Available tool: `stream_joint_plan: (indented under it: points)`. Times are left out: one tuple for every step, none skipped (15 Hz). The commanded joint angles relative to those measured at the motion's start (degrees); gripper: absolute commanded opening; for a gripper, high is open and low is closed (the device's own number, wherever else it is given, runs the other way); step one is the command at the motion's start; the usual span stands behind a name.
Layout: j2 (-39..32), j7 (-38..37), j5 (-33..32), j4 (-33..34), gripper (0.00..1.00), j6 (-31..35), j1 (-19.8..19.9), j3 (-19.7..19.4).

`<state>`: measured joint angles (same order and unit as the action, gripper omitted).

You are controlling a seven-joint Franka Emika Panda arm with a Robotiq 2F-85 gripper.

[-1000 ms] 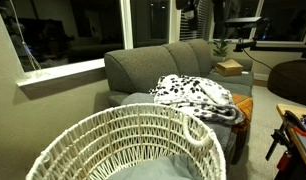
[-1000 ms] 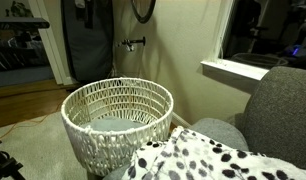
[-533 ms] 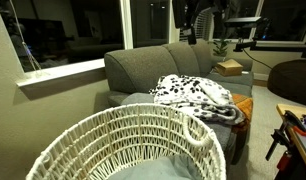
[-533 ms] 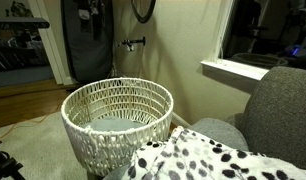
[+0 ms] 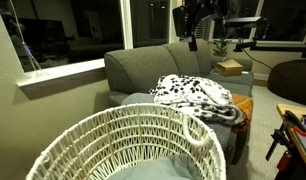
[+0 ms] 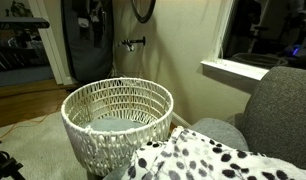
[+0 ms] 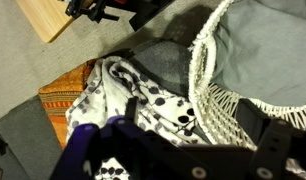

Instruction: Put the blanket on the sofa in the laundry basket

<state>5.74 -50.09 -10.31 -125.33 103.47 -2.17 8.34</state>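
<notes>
Wrist view: gripper (image 7: 176,128) spread wide, empty, high over sofa (image 5: 143,65). Blanket (image 7: 143,95) heaped on sofa seat, long axis along the cushions. Laundry basket (image 5: 93,125) just beside sofa arm, unobstructed. Tan box (image 5: 230,68) at sofa's far end.

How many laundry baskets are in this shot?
1. The basket stands on the floor beside the end of the sofa, near the blanket. No other shows, though the dark edges of the room could hide one.
</notes>
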Motion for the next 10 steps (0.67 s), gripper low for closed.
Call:
stream_joint_plan:
  points:
    - [-0.62, 0.09, 0.12, 0.40, 1.00, -0.41, -0.64, -0.66]
    - [-1.85, -0.67, -0.10, 0.84, 1.00, -0.37, -0.48, -0.76]
    - [-2.28, -0.96, -0.36, 0.84, 1.00, -0.14, -0.44, -0.81]
    - [-3.11, -1.38, -1.03, 1.00, 1.00, -0.05, -0.36, -0.93]
    - [-3.78, -1.89, -1.45, 1.22, 1.00, -0.21, -0.38, -1.05]
    - [-4.54, -2.42, -1.70, 1.37, 1.00, -0.31, -0.42, -1.26]
    - [-5.26, -2.64, -1.76, 1.58, 1.00, -0.32, -0.48, -1.52]
    - [-6.15, -2.74, -1.66, 1.83, 1.00, -0.24, -0.52, -1.83]
    - [-7.01, -2.78, -1.51, 2.18, 1.00, -0.23, -0.54, -2.16]
    - [-8.06, -2.77, -1.43, 2.51, 1.00, -0.08, -0.55, -2.52]
